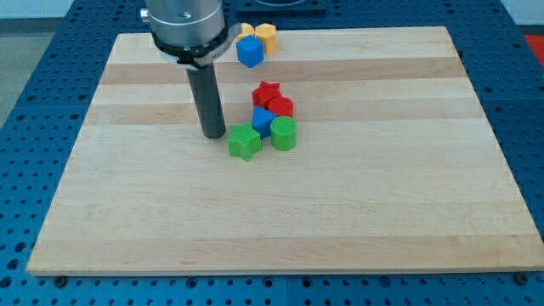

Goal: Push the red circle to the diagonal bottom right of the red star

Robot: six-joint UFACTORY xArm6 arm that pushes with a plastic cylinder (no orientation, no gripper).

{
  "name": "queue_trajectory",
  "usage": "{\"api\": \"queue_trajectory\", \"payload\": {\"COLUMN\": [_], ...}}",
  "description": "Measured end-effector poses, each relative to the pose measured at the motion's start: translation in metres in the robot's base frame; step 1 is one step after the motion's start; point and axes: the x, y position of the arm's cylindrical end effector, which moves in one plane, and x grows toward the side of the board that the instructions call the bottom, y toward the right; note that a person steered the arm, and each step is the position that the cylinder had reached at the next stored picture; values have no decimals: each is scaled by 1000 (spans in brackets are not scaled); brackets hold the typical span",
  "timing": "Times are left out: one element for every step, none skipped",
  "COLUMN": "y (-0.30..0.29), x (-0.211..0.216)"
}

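The red star (265, 92) lies near the board's middle top. The red circle (281, 107) touches it at its lower right. A blue block (263, 120) sits just below the star, a green star (245, 141) below left of it, and a green circle (284, 134) below the red circle. These several blocks form one tight cluster. My tip (213, 135) rests on the board left of the cluster, a short gap from the green star and touching no block.
A blue cube (250, 53), a yellow block (246, 32) and an orange block (266, 36) are grouped near the board's top edge, beside the arm's body (184, 25). The wooden board (280, 229) lies on a blue perforated table.
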Motion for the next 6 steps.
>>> {"api": "queue_trajectory", "payload": {"y": [9, 40, 70, 98, 122, 123], "x": [-32, -42, -40, -31, -28, -28]}}
